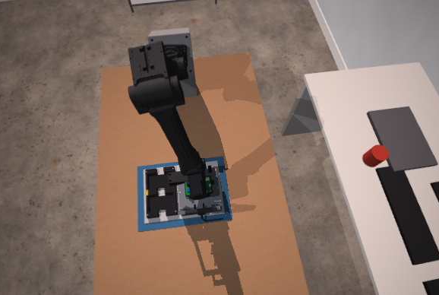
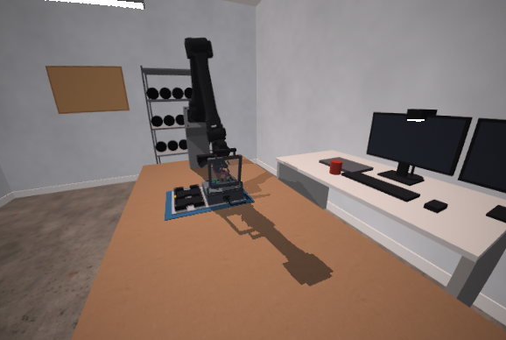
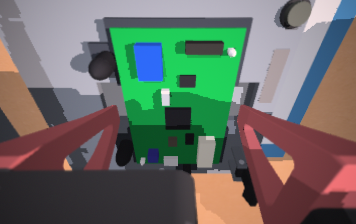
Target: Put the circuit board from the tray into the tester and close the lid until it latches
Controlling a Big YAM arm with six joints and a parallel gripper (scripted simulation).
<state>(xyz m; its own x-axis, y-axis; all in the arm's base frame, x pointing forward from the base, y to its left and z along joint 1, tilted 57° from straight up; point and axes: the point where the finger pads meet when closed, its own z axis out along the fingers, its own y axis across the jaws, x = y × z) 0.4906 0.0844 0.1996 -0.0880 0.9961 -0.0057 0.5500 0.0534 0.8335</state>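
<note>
My red two-fingered gripper (image 3: 178, 112) stands wide, holding nothing; the green circuit board (image 1: 209, 185) (image 3: 175, 95) lies between and beyond my fingers in the wrist view's centre, long axis running top to bottom, so I'd back straight off along my approach

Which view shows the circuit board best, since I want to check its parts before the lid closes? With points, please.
The wrist view: the green circuit board (image 1: 209, 185) (image 3: 200, 100) nearly fills its middle, face up. The top view shows only edges beside the gripper; the exterior, a green sliver.

Grn brd (image 1: 209, 185) (image 3: 178, 92), red fingers.
</note>
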